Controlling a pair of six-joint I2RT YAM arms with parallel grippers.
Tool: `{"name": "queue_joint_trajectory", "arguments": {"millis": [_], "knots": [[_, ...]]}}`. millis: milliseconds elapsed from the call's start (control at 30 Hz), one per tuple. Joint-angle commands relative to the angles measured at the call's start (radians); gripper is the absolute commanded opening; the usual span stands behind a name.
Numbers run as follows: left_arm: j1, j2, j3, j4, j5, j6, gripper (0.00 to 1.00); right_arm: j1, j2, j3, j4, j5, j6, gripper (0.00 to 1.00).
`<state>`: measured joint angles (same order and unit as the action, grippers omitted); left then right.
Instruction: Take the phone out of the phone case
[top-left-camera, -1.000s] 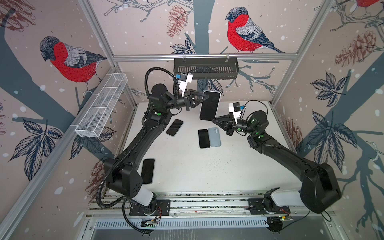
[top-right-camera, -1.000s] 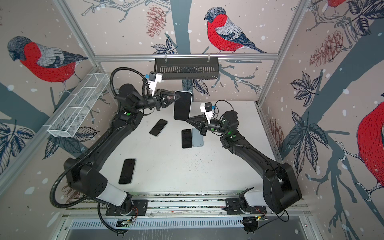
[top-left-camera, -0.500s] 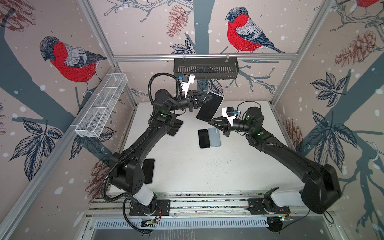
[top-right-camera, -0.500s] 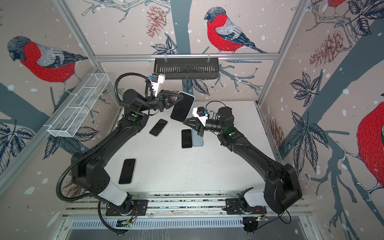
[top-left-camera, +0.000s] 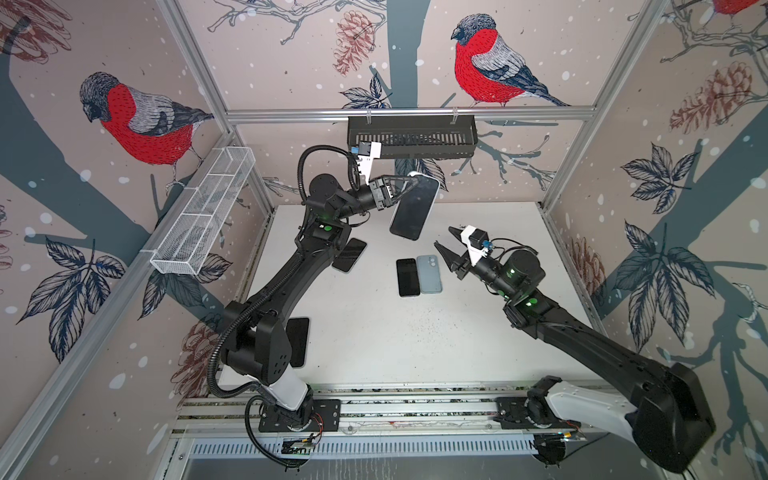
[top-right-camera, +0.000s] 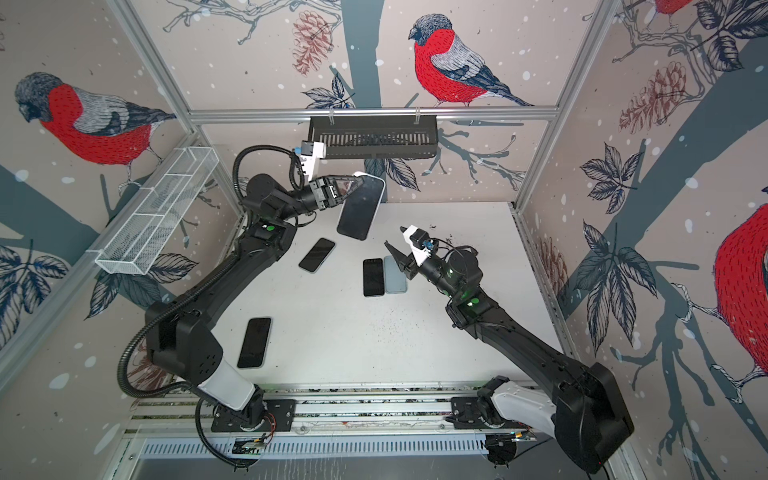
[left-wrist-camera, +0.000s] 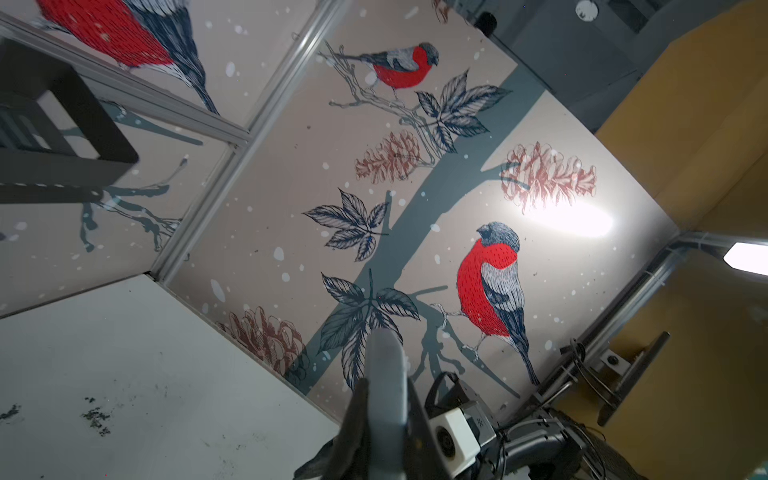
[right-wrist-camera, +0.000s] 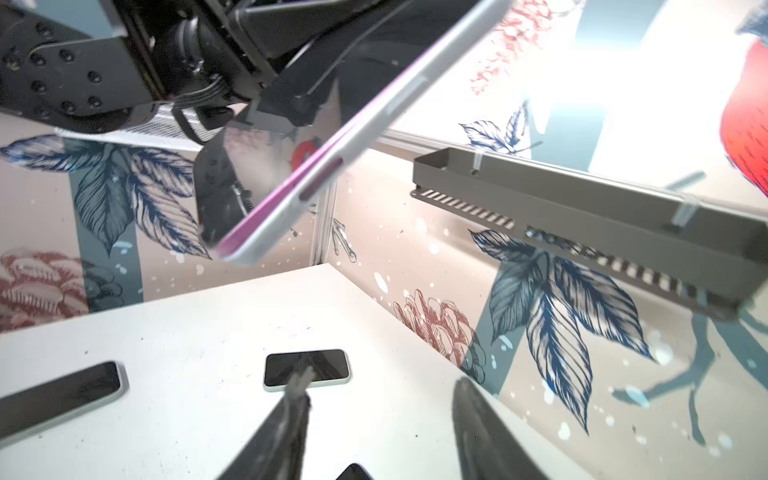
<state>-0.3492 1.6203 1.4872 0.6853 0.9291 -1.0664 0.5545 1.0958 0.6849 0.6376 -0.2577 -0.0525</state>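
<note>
Change: the right gripper (top-left-camera: 444, 237) now has its jaws apart and empty; a second ago they were closed. It sits back from the cased phone (top-left-camera: 412, 210). Likely readying a bite on the case edge. The left gripper (top-left-camera: 409, 183) clamps the phone's top end, tilted above the table (top-left-camera: 374, 345) rear. The right gripper is near its lower end, not touching.

Bright even light, blown-out wrist glare
</note>
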Motion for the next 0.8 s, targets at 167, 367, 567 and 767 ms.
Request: {"name": "queue_joint_trajectory", "arguments": {"millis": [167,367,567,767], "knots": [[0.029,0.005,-0.010,0.052,-0.326,-0.207,0.00,-0.150,-0.034,0.050,-0.044,-0.024,0.856,0.77],[0.019,0.016,-0.003,0.044,-0.406,-0.291,0.00,-0.137,0.095,0.171,0.075,-0.267,1.101,0.76],[0.009,0.011,-0.025,0.044,-0.422,-0.312,0.00,-0.059,0.182,0.230,0.181,-0.282,1.152,0.76],[0.006,0.000,-0.047,0.055,-0.431,-0.314,0.00,-0.030,0.266,0.290,0.216,-0.336,1.177,0.74]]}}
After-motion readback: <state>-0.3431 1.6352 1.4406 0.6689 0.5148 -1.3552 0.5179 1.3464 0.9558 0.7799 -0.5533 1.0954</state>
